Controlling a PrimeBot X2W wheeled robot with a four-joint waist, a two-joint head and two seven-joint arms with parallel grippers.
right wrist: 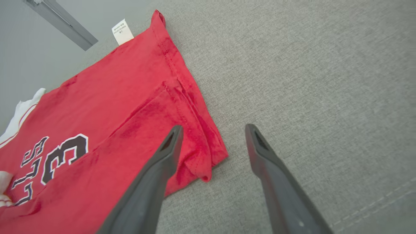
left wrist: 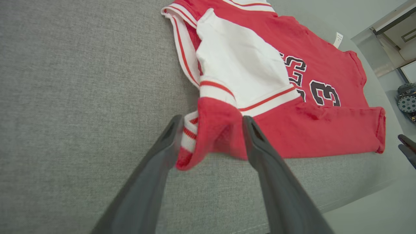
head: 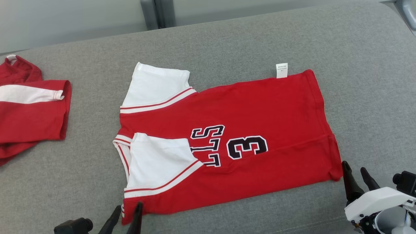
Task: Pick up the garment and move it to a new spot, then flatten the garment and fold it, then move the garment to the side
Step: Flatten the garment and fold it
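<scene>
A folded white sleeve (head: 159,159) hides part of the lettering (head: 208,144) on the red jersey (head: 260,107), which lies flat on the grey cushion (head: 357,65). The left hand (head: 126,216), fingers apart, straddles its near shoulder corner. The right hand (head: 354,167), fingers also apart, sits at its near hem corner.

- A grey woven fabric surface (head: 227,42), like a broad cushion, spans most of the head view under soft, even light.
- Beyond its far edge, along the top of the frame, lies a pale grey-green floor (head: 65,22).
- A darker grey post (head: 155,13) stands at top centre.
- A stitched seam (right wrist: 373,208) crosses the fabric at the right wrist view's lower right.
- A dark-framed panel (left wrist: 388,24) sits at the left wrist view's upper right.
</scene>
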